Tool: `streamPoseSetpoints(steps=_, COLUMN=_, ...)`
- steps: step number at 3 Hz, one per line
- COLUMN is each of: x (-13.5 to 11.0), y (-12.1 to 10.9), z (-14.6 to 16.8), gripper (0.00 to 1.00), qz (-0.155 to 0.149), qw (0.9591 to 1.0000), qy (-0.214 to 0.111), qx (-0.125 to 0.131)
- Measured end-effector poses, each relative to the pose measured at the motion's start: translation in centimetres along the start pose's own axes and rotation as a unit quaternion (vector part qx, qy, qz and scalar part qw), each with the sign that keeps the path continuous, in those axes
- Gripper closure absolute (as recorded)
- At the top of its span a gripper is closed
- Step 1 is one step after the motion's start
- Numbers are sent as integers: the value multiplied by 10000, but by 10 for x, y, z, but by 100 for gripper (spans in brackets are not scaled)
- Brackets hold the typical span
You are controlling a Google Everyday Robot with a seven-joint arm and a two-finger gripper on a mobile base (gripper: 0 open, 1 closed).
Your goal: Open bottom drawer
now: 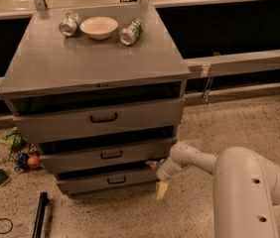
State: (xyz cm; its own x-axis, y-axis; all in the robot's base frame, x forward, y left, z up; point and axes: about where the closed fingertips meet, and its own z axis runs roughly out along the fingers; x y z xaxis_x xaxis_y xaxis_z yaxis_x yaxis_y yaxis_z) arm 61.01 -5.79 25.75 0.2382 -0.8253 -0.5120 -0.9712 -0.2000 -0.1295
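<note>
We find the bottom drawer [100, 181], the lowest and shallowest flat grey front of the matte grey three-drawer bench [90, 63], sitting just above the speckled stone floor [239, 128]. A small black bar handle [116, 180] marks its middle, and a dark gap shows along its top edge. At the drawer's right end hangs the cream-tipped pincer [158, 176], close against the front's corner. It is fully open and grips nothing. Its smooth, rounded white arm [239, 182] swells away to the right.
</note>
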Motion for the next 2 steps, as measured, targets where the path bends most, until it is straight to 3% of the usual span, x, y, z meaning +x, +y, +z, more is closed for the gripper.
streamPoseSetpoints(steps=1, x=10, y=-13, z=16, gripper=0, qz=-261, qw=9996, qy=56, qx=67)
streamPoseSetpoints(steps=2, x=28, y=-29, z=34, gripper=0, qz=-336, qw=9993, qy=130, qx=109)
